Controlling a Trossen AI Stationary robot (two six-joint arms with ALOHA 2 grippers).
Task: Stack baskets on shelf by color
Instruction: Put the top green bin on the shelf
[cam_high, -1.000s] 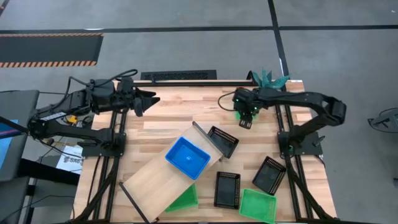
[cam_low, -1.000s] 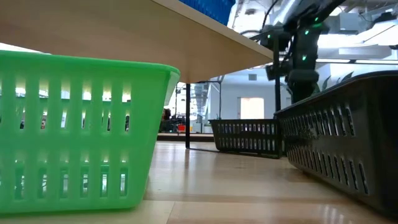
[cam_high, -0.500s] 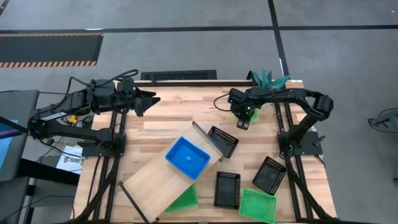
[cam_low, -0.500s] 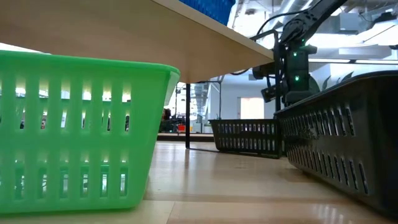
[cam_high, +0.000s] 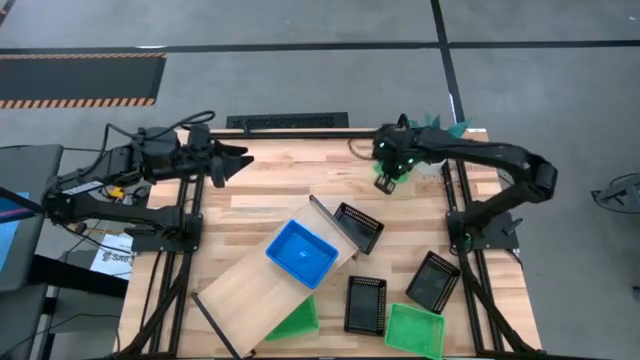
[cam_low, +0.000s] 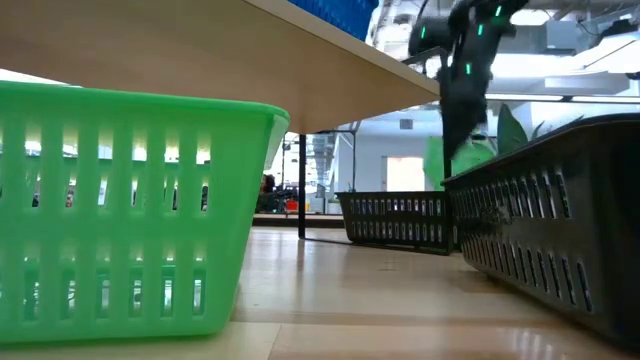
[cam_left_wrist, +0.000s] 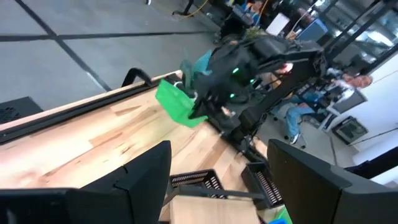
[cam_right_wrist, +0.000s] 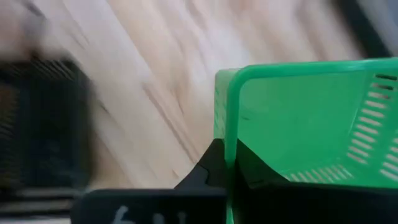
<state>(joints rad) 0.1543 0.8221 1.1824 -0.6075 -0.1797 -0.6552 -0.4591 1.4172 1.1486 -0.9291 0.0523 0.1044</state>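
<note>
My right gripper (cam_high: 385, 180) is over the table's far right part, shut on a green basket (cam_left_wrist: 176, 106) that shows tilted in the left wrist view. The shelf (cam_high: 250, 295), a pale plank, lies slanted on the table with a blue basket (cam_high: 300, 250) on top and a green basket (cam_high: 297, 320) tucked under its near edge. Three black baskets (cam_high: 358, 225) (cam_high: 365, 303) (cam_high: 432, 280) and another green basket (cam_high: 413, 330) stand on the table's right half. My left gripper (cam_high: 235, 163) waits open at the far left. My right gripper holds the green basket by its rim (cam_right_wrist: 227, 118) close to a corner, one finger inside the wall and one outside. The basket hangs tilted below the fingers (cam_low: 462, 95). Whether its lower edge is still on the table, I cannot tell.
A plant (cam_high: 435, 125) stands at the table's far right corner, just behind my right gripper. Bare tabletop (cam_high: 290, 185) lies between the two grippers along the far side. Desks and a seated person (cam_left_wrist: 298, 115) show beyond the table.
My right gripper has dipped down, shut on the green basket's rim, and then risen a little toward the far edge. The basket has come up with it and tipped; it now shows behind the black basket in the low view.
</note>
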